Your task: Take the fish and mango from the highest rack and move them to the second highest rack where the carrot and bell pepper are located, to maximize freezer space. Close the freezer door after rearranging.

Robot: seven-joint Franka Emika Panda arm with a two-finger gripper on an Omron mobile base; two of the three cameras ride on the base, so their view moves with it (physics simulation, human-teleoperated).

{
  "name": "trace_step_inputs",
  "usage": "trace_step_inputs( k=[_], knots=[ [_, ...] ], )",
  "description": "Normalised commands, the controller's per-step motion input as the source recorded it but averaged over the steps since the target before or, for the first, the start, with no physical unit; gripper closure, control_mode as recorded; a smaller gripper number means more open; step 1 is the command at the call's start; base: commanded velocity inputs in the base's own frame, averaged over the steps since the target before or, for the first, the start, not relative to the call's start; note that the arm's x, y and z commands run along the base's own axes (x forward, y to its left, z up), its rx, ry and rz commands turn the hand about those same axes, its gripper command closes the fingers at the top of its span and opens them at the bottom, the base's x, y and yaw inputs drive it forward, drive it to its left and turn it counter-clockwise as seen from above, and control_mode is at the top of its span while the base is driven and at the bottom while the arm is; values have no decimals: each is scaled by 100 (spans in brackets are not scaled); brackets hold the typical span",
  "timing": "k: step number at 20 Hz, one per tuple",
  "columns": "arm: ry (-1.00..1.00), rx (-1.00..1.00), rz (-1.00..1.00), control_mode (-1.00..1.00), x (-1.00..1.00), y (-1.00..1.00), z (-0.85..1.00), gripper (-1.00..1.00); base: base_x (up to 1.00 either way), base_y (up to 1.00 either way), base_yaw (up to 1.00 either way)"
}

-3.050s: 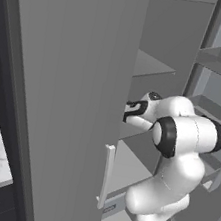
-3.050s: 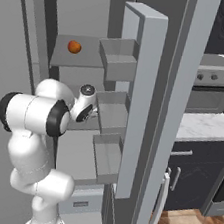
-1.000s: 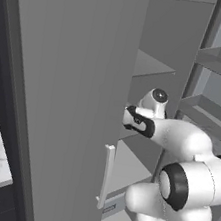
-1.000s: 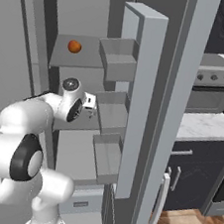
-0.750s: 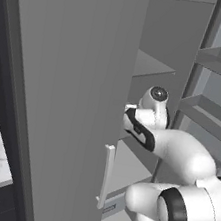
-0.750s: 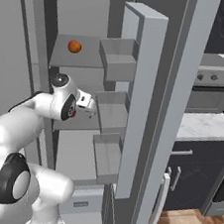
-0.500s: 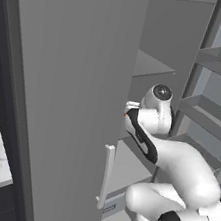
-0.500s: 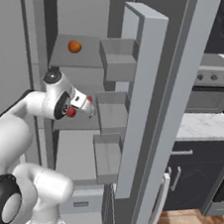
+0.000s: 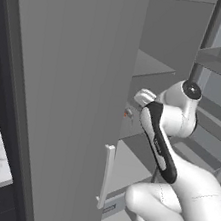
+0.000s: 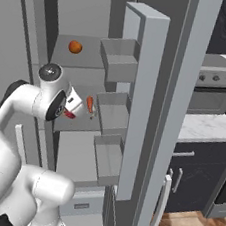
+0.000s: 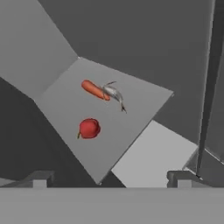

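You have the gripper (image 11: 111, 177) standing with its jaws wide apart and nothing between them; in the hand view the two dark finger tips (image 11: 41, 177) rise at the bottom edge, well apart, and look down on the second highest rack (image 11: 131, 127).

Going left to right across that rack in the hand view: the red bell pepper (image 11: 89, 128) lies nearest the left, on its own, apart from the others. Beyond it and a little to the right lies the orange carrot (image 11: 94, 90), and the small grey fish (image 11: 114, 94) lies against the carrot's right end, so close that you cannot tell whether they touch or overlap. All three rest on the flat grey board, and none of them is near the finger tips.

In the right base view you see the mango (image 10: 75, 46) as an orange ball on the highest rack (image 10: 89, 59), towards its left and far side, alone. One board down, the carrot (image 10: 90, 104) shows just right of the robot's hand, and a bit of the red bell pepper (image 10: 69, 114) peeks out below the hand. The hand itself is at the near left of the second rack's level.

Further right, the freezer door (image 10: 141, 103) stands open, edge-on to you, with its lipped grey bins facing the shelves. In the left base view the arm reaches into the freezer just to the right of the tall grey panel.
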Motion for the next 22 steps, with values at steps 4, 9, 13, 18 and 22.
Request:
trace_step_inputs(
  k=[4, 9, 13, 18, 22],
  knots=[
    [-24, 35, -24, -100, -59, -2, 76, -100, 0, 0, 0],
    [-21, 32, -23, -100, -43, -1, 79, -100, 0, 0, 0],
    [-17, 28, -11, -100, -7, 0, 75, -100, 0, 0, 0],
    [-20, 24, 0, -100, 1, -1, 63, -100, 0, 0, 0],
    [-12, 22, 0, -100, 11, -1, 56, -100, 0, 0, 0]
  ],
)
